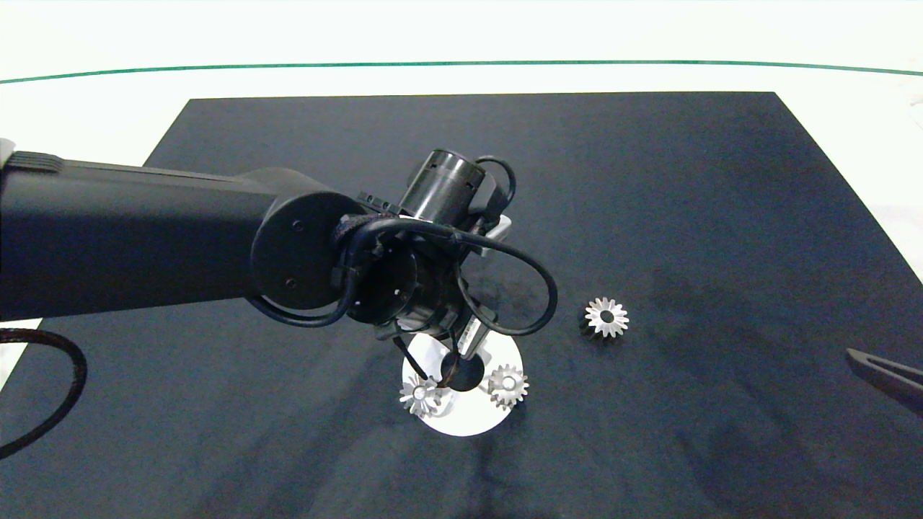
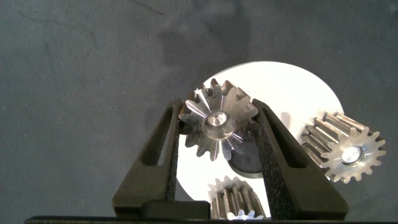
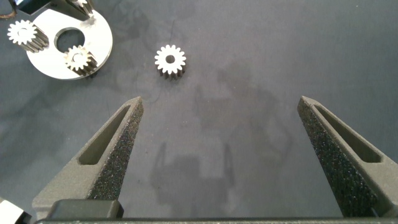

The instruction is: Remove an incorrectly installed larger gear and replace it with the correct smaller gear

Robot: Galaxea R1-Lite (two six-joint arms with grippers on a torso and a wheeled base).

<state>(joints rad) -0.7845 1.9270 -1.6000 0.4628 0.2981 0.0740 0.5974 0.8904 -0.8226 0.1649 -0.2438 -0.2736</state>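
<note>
Your left gripper is clamped on the larger gear, still seated on the disc at its 12 o'clock. The smaller gear waits on the mat toward the disc's 3 o'clock, so removal is barely begun. Your right gripper hangs spread wide and empty.

Shiny silver metal is gleaming on the larger gear and round plate; the dark mat is looking matt, cloth-like.

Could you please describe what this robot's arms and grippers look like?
The left arm is a thick matte black tube ending in round joints, with black cables looping around the wrist. Both the left gripper and right gripper have dark grey wedge-shaped fingers with slotted sides and rough, grainy inner pads.
</note>
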